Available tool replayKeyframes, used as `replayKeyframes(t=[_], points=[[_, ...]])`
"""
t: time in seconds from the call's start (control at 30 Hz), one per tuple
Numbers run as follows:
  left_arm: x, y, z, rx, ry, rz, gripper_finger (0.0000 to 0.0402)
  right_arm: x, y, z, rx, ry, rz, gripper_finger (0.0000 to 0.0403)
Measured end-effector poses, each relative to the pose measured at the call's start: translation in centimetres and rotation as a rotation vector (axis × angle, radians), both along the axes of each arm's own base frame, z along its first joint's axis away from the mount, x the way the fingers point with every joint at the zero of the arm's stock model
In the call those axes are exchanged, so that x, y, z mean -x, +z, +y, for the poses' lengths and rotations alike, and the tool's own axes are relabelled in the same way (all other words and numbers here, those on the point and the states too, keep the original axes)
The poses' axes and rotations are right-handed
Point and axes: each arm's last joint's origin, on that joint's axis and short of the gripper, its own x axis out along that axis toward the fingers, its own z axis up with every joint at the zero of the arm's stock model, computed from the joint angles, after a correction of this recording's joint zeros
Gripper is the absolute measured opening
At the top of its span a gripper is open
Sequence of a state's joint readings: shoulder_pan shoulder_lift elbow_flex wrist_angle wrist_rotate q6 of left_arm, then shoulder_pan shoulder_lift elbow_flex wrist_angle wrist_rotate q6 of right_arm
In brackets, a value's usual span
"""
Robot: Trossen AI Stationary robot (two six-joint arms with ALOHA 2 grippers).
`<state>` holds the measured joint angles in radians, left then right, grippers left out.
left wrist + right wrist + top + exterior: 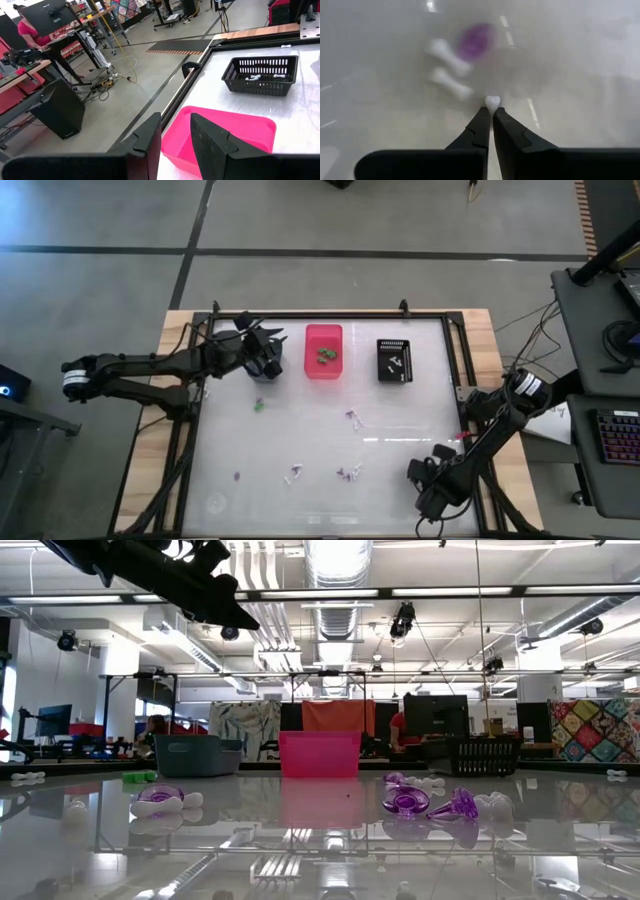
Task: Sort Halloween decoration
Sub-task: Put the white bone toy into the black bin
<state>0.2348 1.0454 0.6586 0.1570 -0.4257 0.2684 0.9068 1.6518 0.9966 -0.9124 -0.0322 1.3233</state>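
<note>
Pinching white trinket (492, 102) | R end effector (490, 111) | wrist-only detail

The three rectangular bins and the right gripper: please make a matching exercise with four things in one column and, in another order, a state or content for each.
Things:
1. pink plastic bin
2. black mesh basket
3. right gripper
4. left gripper

States:
A. holds small white pieces
B. shut on a small white trinket
C. holds green trinkets
D. hovers by the pink bin's rim, fingers slightly apart, nothing between them

Pairs: 1-C, 2-A, 3-B, 4-D
</note>
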Motion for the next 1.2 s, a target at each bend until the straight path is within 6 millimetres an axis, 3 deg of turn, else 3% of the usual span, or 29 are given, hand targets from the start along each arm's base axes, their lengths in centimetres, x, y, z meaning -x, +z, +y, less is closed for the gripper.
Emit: replayKeyframes(t=[0.27,0.53,0.77,0.93,1.2], points=[[-0.1,0.0,-0.2,0.032,-0.074,-0.021,0.0087,0.1,3.7,-1.9,0.107,-0.176,-0.016,0.0009],[-0.2,0.1,-0.3,0.057,-0.095,-0.044,0.0087,-3.0,9.0,-4.3,0.230,-0.203,-0.508,0.0009],[-0.2,0.1,-0.3,0.082,-0.123,-0.056,0.0087,-6.1,12.6,-7.0,0.417,-0.025,-0.858,0.0009],[-0.3,0.1,-0.4,0.100,-0.159,-0.063,0.0087,-7.5,12.6,-10.9,0.503,-0.064,-0.856,0.0009],[-0.3,0.0,-0.5,0.120,-0.157,-0.066,0.0087,-8.7,10.2,-20.2,0.663,-0.393,-0.698,0.0009]])
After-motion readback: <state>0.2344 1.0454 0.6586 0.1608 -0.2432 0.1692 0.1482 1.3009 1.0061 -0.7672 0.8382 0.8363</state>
